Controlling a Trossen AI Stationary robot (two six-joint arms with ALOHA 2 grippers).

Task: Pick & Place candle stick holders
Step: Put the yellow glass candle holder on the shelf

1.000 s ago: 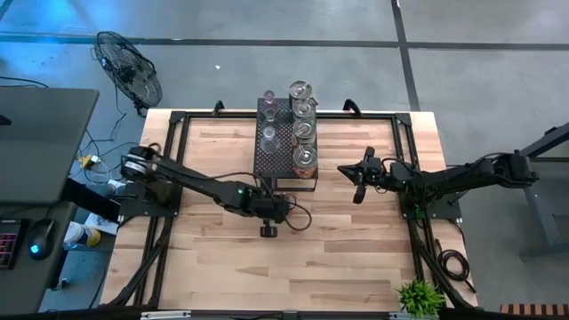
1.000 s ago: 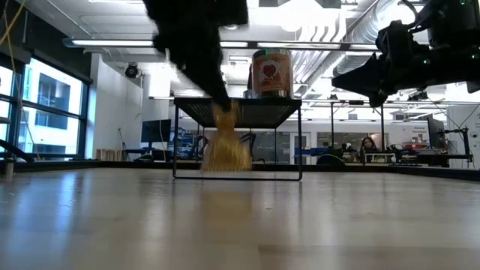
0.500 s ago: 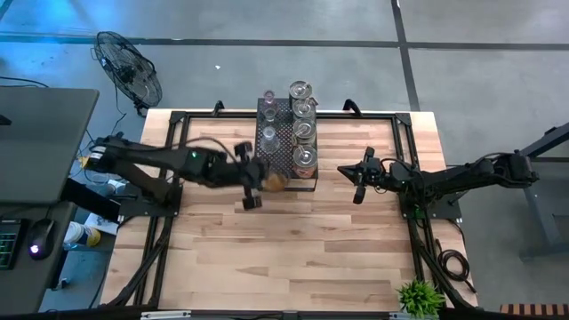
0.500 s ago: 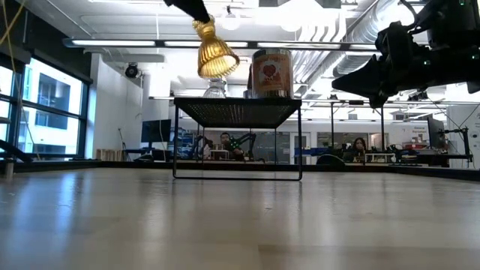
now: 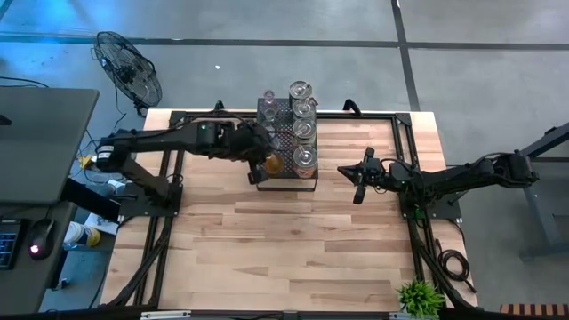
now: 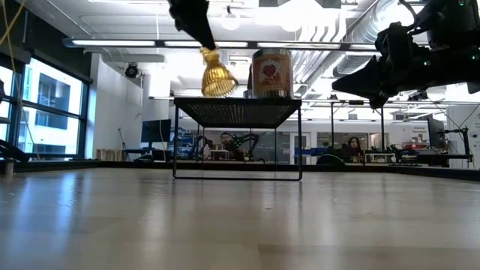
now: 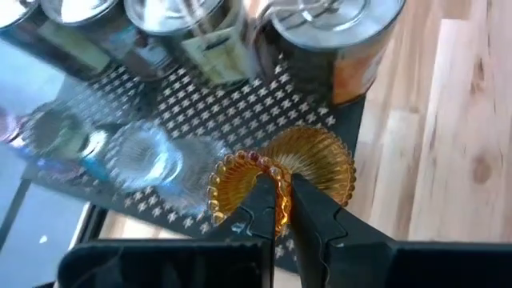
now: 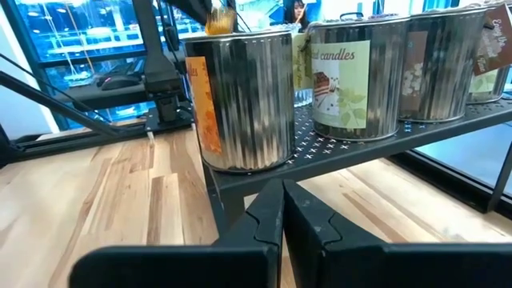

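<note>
L pincer (image 7: pixel 278 210) pinching amber holder (image 7: pixel 282 172) over black rack (image 7: pixel 240 112); R pincer (image 8: pixel 282 210) pressed together

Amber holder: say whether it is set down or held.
Held. The left gripper pinches the amber holder by its rim, tilted, just above the black rack.

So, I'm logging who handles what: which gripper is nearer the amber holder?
Left. The left gripper is shut on the amber holder above the black rack; the right gripper hangs apart, off the rack's other side.
</note>
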